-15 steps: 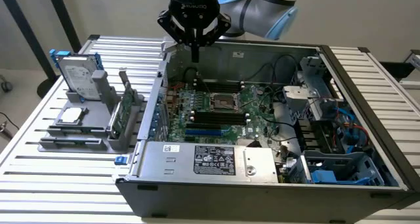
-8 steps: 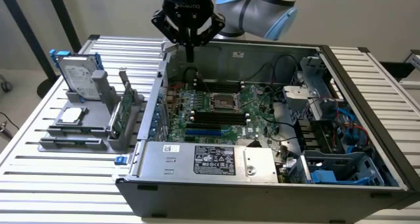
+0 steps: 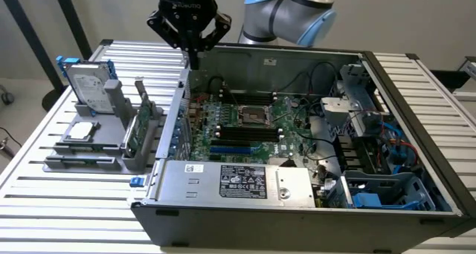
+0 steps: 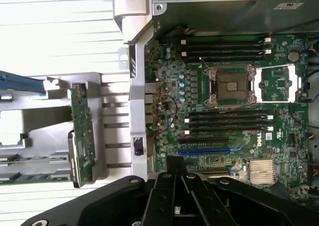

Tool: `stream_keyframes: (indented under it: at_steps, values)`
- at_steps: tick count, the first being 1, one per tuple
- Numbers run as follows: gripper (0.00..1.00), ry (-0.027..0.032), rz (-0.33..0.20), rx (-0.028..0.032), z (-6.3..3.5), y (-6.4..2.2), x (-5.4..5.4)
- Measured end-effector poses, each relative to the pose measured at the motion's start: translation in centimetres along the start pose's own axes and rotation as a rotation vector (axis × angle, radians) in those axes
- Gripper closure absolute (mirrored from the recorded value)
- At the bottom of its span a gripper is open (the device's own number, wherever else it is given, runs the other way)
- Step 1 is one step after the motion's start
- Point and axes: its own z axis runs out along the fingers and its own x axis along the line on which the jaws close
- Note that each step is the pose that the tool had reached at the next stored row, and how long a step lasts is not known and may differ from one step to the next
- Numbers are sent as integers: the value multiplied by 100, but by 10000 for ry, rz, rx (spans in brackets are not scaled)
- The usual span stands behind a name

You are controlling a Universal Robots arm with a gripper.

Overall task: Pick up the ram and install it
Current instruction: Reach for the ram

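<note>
gripper (image 3: 192, 58) hangs over the edge of the case (image 3: 297, 226), fingers pinched narrow on nothing, while the ram (image 4: 30, 177), i think that thin green strip, sits slotted in the gray rack (image 3: 89, 166) alongside, easy to grab for the empty black slots (image 4: 227, 121)

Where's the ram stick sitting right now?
The ram sits in the grey holder outside the computer case, on the exterior view's left, at the holder's near end beside the silver processor chip.
</note>
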Motion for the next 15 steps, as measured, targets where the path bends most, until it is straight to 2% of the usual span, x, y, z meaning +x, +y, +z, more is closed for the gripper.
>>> stream_keyframes:
  at_steps: [15]
  values:
    - [89,3,0,-26,-1,-65,678]
